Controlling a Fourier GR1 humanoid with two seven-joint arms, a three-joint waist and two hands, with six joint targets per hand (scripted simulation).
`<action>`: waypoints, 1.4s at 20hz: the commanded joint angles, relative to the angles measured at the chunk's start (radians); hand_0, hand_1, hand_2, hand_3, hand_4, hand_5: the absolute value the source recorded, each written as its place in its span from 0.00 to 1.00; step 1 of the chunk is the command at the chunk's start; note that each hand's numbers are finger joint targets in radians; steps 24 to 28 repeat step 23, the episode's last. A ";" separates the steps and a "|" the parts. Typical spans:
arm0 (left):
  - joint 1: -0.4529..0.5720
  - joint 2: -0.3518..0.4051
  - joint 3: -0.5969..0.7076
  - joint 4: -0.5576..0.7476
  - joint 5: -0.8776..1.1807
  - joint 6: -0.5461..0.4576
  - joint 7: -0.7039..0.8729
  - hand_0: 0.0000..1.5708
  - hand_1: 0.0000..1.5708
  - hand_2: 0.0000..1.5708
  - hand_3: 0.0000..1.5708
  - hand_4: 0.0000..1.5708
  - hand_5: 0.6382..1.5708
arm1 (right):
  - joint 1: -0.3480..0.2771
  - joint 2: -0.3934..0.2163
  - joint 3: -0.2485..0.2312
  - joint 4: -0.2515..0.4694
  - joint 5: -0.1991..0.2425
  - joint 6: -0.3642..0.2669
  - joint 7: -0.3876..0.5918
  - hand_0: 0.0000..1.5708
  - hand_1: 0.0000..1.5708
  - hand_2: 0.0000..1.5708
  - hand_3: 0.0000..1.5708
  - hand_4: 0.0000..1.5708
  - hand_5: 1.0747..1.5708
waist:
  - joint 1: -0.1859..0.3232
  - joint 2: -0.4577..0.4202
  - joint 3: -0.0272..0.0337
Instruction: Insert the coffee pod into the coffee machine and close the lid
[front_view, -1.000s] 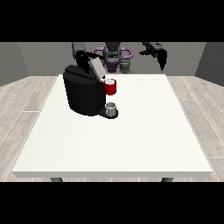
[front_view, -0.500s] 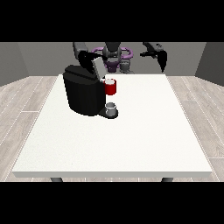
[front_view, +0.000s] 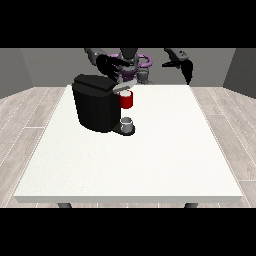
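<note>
Lid (front_view: 116, 86) of the coffee machine (front_view: 96, 104): stood raised at a steep tilt earlier, now lowered close to flat over the red part beside the body. Hand at the view's left (front_view: 109, 66): has moved to the right, now just above the lid's rear edge.

Coffee machine (front_view: 97, 107) — matt black plastic.

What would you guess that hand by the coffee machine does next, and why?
Probably it presses the lid down. The hand at the view's left sits just above and behind the coffee machine, the lid looks nearly lowered over the red part, and the hand at the view's right hangs away from it.
</note>
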 joint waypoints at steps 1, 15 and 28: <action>0.010 -0.028 -0.041 -0.019 -0.010 0.008 0.017 0.00 0.00 0.00 0.00 0.08 1.00 | -0.042 0.026 0.024 0.021 0.052 -0.048 0.030 0.00 0.00 0.00 0.00 0.11 1.00 | 0.029 -0.021 0.0007; 0.036 -0.038 -0.044 -0.019 -0.008 0.032 -0.075 0.00 0.00 0.00 0.00 0.09 1.00 | 0.019 0.109 0.068 -0.020 0.033 0.037 -0.083 0.00 0.00 0.00 0.00 0.11 1.00 | -0.037 -0.074 0.0008; 0.145 -0.035 -0.021 0.026 0.001 0.035 -0.110 0.00 0.00 0.00 0.00 0.12 1.00 | 0.365 0.112 0.168 -0.135 -0.126 0.018 -0.156 0.00 0.00 0.00 0.00 0.10 1.00 | -0.133 -0.184 0.0009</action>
